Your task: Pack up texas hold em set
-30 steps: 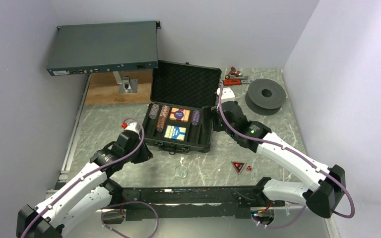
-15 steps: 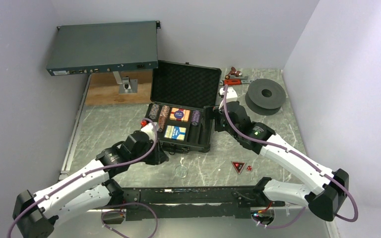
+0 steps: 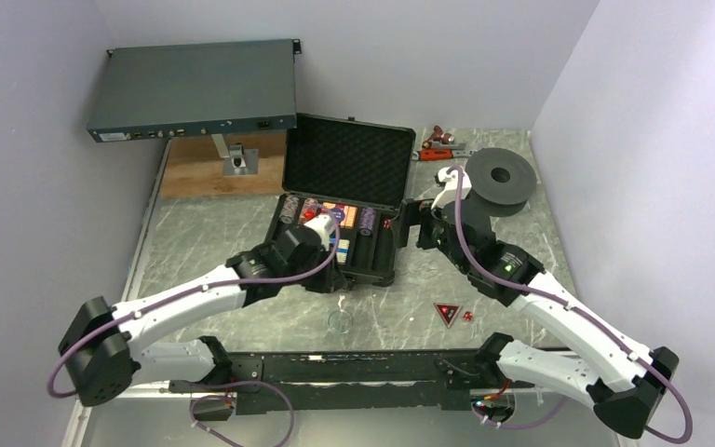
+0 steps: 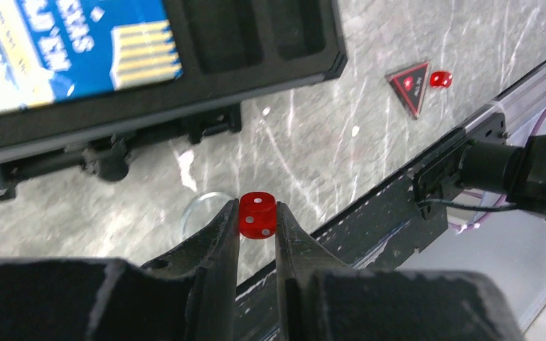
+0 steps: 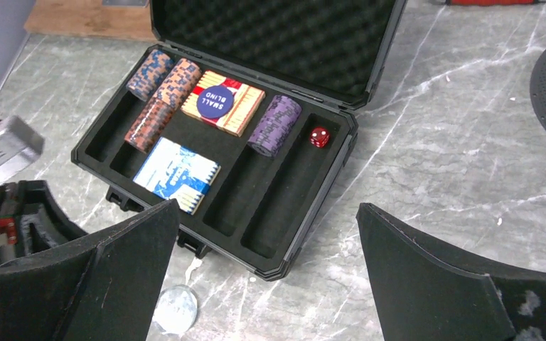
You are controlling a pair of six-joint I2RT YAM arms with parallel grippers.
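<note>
Top view high, near edge, facing down over table (image 3: 195,233); wrist views close, oblique; all share case (image 3: 344,168)

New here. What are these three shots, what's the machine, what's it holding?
Two robot arms are bolted at the near edge of the table, each ending in a two-finger gripper. The wide shot comes from a fixed camera above and behind them; the other two come from cameras on the wrists. On the table stands an open black case holding poker chips, two card decks and one stowed die. Beside it lie a triangular marker, a loose die, a clear disc and a black spool. The left gripper pinches a red die near the case's front; the right gripper is wide open and empty.
</note>
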